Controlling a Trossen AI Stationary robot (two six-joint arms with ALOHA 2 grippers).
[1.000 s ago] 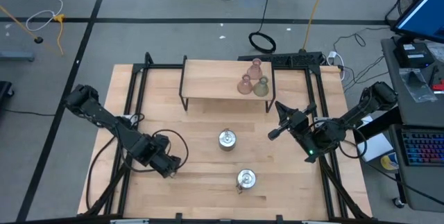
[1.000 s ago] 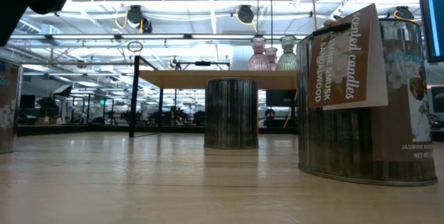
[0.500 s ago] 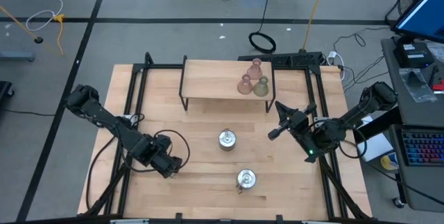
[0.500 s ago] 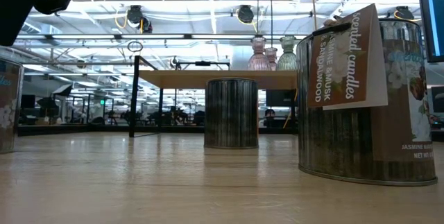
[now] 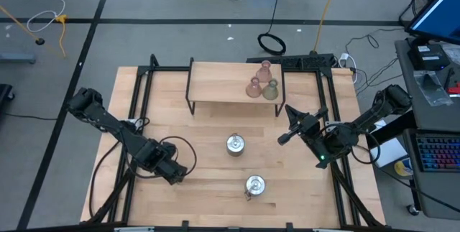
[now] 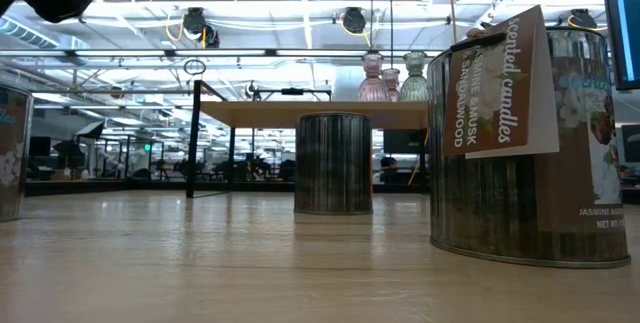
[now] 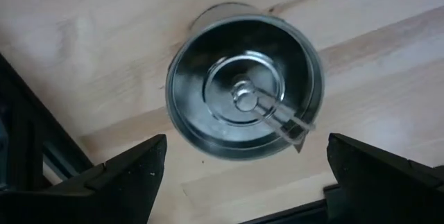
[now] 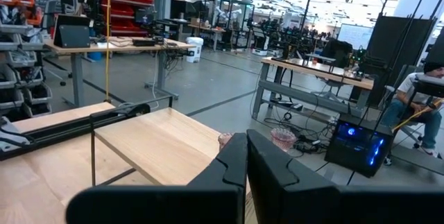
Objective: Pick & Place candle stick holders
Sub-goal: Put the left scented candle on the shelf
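Left gripper poised over a silver tin, fingers spread wide; right gripper waiting with fingers pressed together.

High view: two silver holders stand mid-counter, three glass holders cluster on the raised shelf, and the left gripper hangs near the counter's left side. Low view: the tins look rigid and ribbed, likely slippery; the glass ones seem light and fragile. Left wrist view: a third silver tin sits directly below, open-topped, best squeezed across its outer wall. Right wrist view: its closed fingers point toward the shelf.
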